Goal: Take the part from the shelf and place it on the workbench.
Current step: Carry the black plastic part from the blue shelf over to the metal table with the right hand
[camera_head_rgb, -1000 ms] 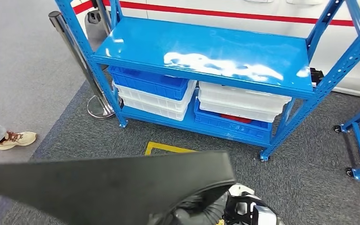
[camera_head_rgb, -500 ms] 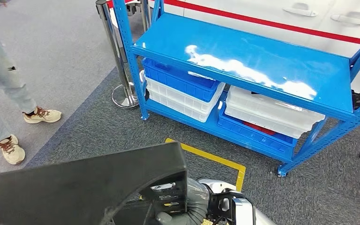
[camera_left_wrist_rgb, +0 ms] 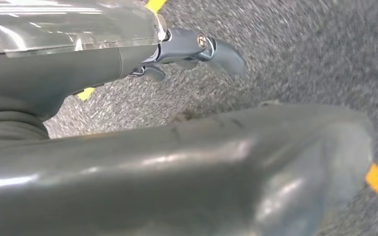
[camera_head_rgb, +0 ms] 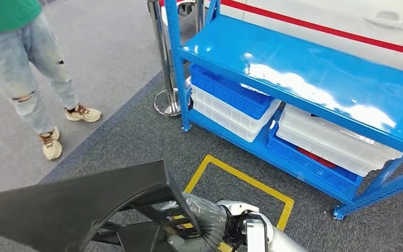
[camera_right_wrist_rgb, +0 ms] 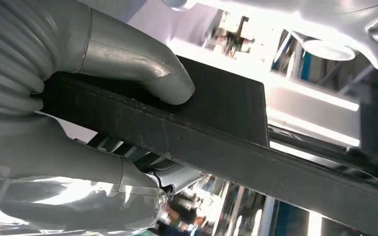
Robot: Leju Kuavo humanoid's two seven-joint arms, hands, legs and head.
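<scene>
Right now the part (camera_head_rgb: 73,207), a big flat black panel with ribbed cutouts at one end, sits low in the head view, carried in front of the robot above the grey carpet (camera_head_rgb: 136,136). Right hand (camera_head_rgb: 202,226) grips its near-right end: in the right wrist view the thumb (camera_right_wrist_rgb: 142,64) presses on one face of the part (camera_right_wrist_rgb: 216,123) and the other fingers (camera_right_wrist_rgb: 78,172) wrap the opposite face, edge of the panel clamped between. Left hand (camera_left_wrist_rgb: 192,46) appears in the left wrist view with its own thumb broad and dark close to the camera; blurred, so cannot tell whether that hand is holding anything. Blue shelf (camera_head_rgb: 315,68) stands ahead and to the right, top level bare and shiny, blue and white bins (camera_head_rgb: 231,102) stacked on the lower level. Yellow floor marking (camera_head_rgb: 241,181) lies between robot and shelf. Person in jeans (camera_head_rgb: 26,68) stands to the left, well apart, near a chrome stanchion (camera_head_rgb: 162,58).
</scene>
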